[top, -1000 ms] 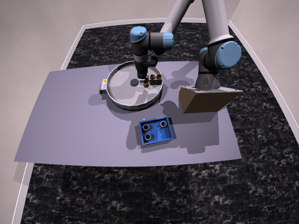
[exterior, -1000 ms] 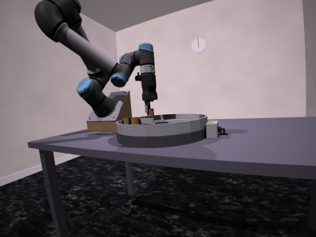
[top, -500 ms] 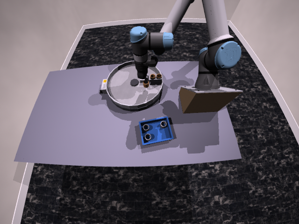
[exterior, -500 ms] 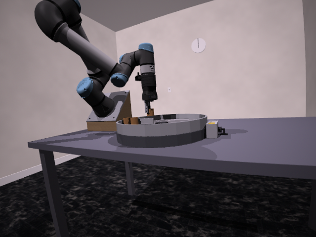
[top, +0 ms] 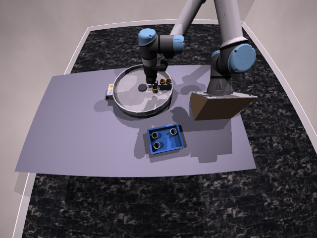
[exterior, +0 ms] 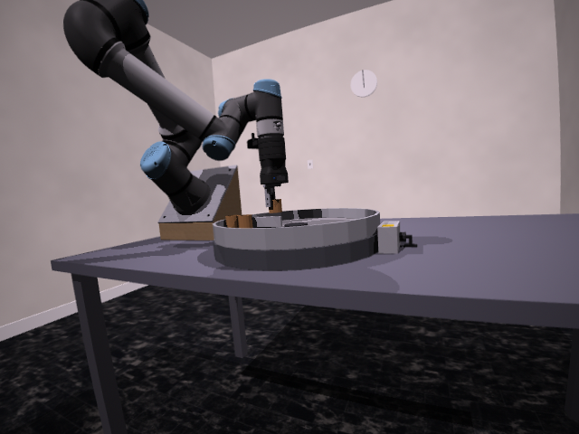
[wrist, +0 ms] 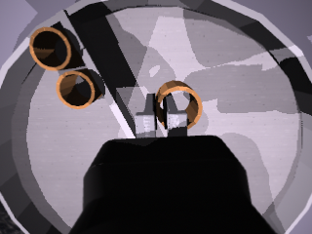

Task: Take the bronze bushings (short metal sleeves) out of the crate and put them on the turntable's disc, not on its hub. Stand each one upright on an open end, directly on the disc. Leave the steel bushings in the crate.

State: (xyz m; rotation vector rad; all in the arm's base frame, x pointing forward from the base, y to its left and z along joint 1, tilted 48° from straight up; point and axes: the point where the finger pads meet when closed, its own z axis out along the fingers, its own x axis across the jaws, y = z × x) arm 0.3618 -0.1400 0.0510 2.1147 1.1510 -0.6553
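- At the left, a small box (top: 110, 92) (exterior: 389, 237) sits beside the turntable (top: 143, 113) (exterior: 298, 239) on the tabletop (top: 77, 128) (exterior: 467, 261).
- My hand (top: 155, 86) (exterior: 270, 201) (wrist: 159, 104) pinches the wall of one bronze bushing (top: 155, 90) (exterior: 278, 205) (wrist: 168, 88), a finger inside it, over the disc (top: 130, 98) (wrist: 244, 156), right of the hub (top: 142, 87).
- Next, my crate (top: 167, 150) holds three steel bushings, open ends up.
- Farther right, two more bronze bushings stand upright on the disc, near each other.

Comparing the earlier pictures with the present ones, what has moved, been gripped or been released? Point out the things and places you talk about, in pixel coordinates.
Nothing visibly changed. The black two-finger gripper (top: 154, 85) (exterior: 270, 204) (wrist: 159, 104) stays shut on the wall of one short bronze bushing (top: 155, 90) (exterior: 278, 204) (wrist: 198, 106). Two other bronze bushings (top: 162, 83) (exterior: 244, 221) (wrist: 59, 93) and three grey steel bushings (top: 154, 138) in the blue rectangular crate (top: 149, 141) stayed put.
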